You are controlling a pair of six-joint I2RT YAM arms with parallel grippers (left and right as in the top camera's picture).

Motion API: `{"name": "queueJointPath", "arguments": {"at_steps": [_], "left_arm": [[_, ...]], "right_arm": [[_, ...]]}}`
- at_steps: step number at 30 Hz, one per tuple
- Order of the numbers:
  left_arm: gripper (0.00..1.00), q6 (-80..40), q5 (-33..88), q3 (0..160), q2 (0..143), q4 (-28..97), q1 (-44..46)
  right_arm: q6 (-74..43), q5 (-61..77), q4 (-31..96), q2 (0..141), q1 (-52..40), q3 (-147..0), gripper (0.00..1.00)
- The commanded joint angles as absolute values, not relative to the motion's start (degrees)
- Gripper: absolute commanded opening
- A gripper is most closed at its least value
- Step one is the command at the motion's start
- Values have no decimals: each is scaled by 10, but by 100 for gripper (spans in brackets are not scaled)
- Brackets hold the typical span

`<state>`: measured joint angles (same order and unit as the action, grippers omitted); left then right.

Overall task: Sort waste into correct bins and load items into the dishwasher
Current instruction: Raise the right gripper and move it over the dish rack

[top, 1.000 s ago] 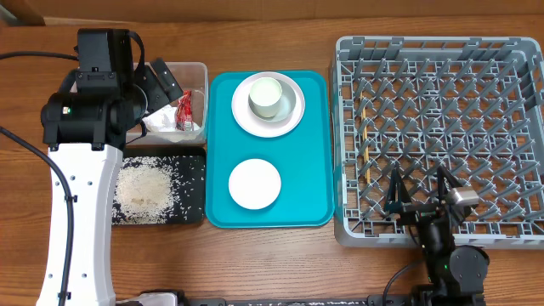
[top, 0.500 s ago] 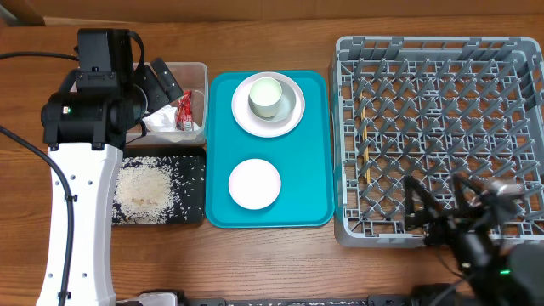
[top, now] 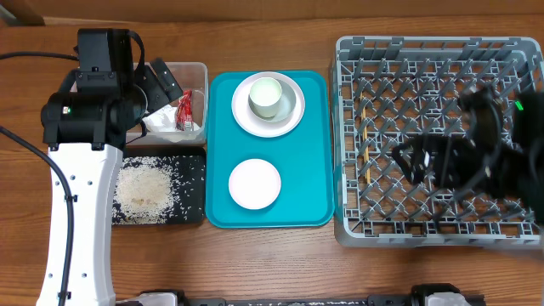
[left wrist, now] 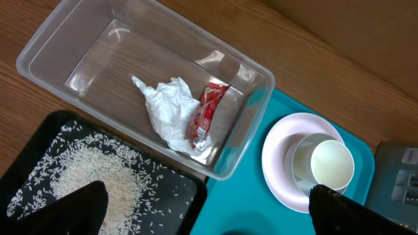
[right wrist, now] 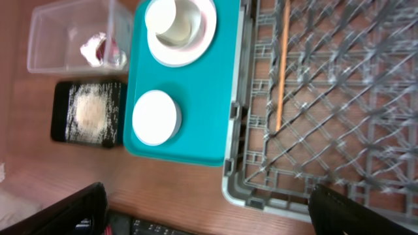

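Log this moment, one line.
wrapper, tissue: in clear tub; rice: on black tray; crockery: on teal tray; left pincer: open; right pincer: open over rack

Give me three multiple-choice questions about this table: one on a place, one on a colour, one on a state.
1. Where is the red wrapper? A on the rice; B in the clear tub; C in the rack.
2. What colour is the tray under the cup? A black; B grey; C teal.
3. How is the left gripper? A open and empty; B shut on paper; C holding a bowl.
Answers: 1 B, it lies beside the tissue inside the tub; 2 C, the overhead view shows it teal; 3 A, its fingers stand wide apart with nothing held between them.
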<state>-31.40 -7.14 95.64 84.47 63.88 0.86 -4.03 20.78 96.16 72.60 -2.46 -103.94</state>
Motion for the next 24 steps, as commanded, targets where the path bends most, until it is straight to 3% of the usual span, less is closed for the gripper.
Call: {"name": "queueJointPath", "arguments": {"at_steps": [1, 4, 7, 8, 14, 24], "left_arm": [[100, -317, -75, 965, 848, 639, 8], [100, -317, -75, 965, 848, 639, 8], [100, -317, -75, 965, 848, 639, 8], [100, -317, -75, 965, 848, 639, 8], [100, -317, -75, 965, 848, 639, 8], [100, -317, -75, 965, 848, 639, 8]], "right_arm": [[-11, 293, 970, 772, -25, -1064, 100], [1, 374, 937, 800, -25, -1064, 84], [-14, 422, 875, 808, -25, -1064, 52], [-32, 420, 855, 808, -26, -1064, 48], [-63, 332, 799, 823, -48, -1067, 51], [-42, 157, 737, 952, -196, -1110, 52]]}}
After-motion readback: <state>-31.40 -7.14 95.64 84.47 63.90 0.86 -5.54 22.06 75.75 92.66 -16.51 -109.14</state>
